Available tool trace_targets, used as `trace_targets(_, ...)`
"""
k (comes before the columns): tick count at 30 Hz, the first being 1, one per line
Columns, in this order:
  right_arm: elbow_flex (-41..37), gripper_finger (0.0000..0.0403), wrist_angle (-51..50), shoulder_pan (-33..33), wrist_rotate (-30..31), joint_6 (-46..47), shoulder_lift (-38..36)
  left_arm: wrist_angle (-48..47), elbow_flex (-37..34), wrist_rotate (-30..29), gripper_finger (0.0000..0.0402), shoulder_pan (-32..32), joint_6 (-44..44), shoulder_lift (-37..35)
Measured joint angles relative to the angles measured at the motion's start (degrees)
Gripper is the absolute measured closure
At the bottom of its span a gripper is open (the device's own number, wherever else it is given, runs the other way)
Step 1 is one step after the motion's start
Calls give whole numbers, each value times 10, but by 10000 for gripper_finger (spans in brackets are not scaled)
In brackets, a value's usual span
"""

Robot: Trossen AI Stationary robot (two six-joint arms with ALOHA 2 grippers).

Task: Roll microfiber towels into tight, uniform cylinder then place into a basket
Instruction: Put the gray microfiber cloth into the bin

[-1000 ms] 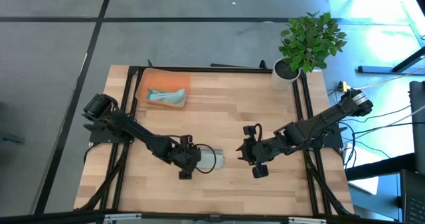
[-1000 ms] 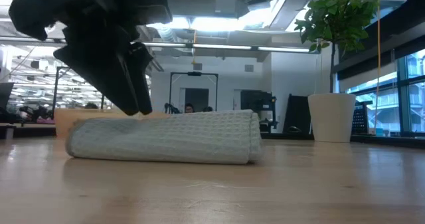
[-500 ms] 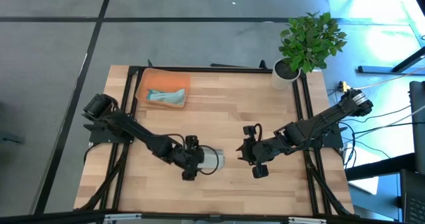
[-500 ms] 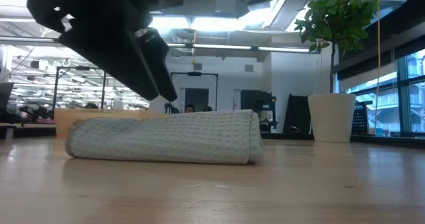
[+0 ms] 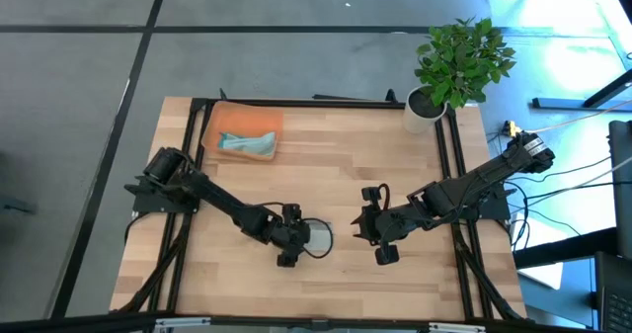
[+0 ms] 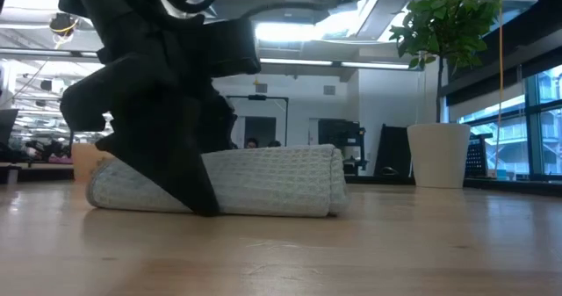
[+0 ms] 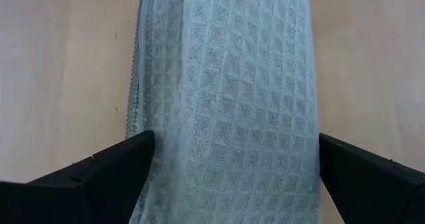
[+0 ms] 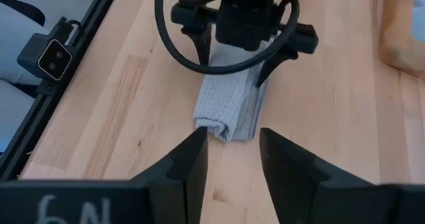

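Observation:
A rolled pale grey-green microfiber towel (image 5: 321, 236) lies on its side on the wooden table, a little near of centre. My left gripper (image 7: 237, 137) is open and low over the roll (image 7: 226, 84), with one finger on each long side. In the low view its near finger (image 6: 198, 191) reaches the tabletop in front of the roll (image 6: 272, 177). My right gripper (image 5: 378, 236) hovers open, to the right of the roll's end (image 8: 222, 127), holding nothing. A teal towel (image 5: 247, 145) lies in the orange basket (image 5: 247, 114) at the far left. My left gripper comes slanting down from the table's left, its fingers across the roll and close beside its two long sides (image 7: 143, 127). I cannot tell whether they touch the cloth. The roll lies flat on the table.
A white plant pot (image 5: 423, 111) with a leafy plant stands at the far right corner. Black frame rails (image 5: 193, 145) run along the table's left and right edges. Bare wood lies between the roll and the basket.
My left gripper has opened wide. It has gone down and a little toward the table's right, from above the roll's left end to a place astride the roll. The roll has stayed where it was.

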Motion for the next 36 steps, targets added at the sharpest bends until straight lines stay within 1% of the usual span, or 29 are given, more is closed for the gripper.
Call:
trace_targets(8, 0, 265, 2, 0, 0, 0, 0, 2, 2, 7, 3, 5, -39, 11)
trace_targets(15, 0, 265, 2, 0, 0, 0, 0, 4, 2, 0, 4, 5, -28, 11)
trace_targets(24, 0, 265, 3, 0, 0, 0, 0, -3, 2, -5, 7, 7, -34, 13)
trace_targets(30, 0, 265, 3, 0, 0, 0, 0, -2, 1, -25, 37, 7, -43, 13)
trace_targets(36, 0, 265, 2, 0, 0, 0, 0, -2, 1, -31, 79, 7, -43, 14)
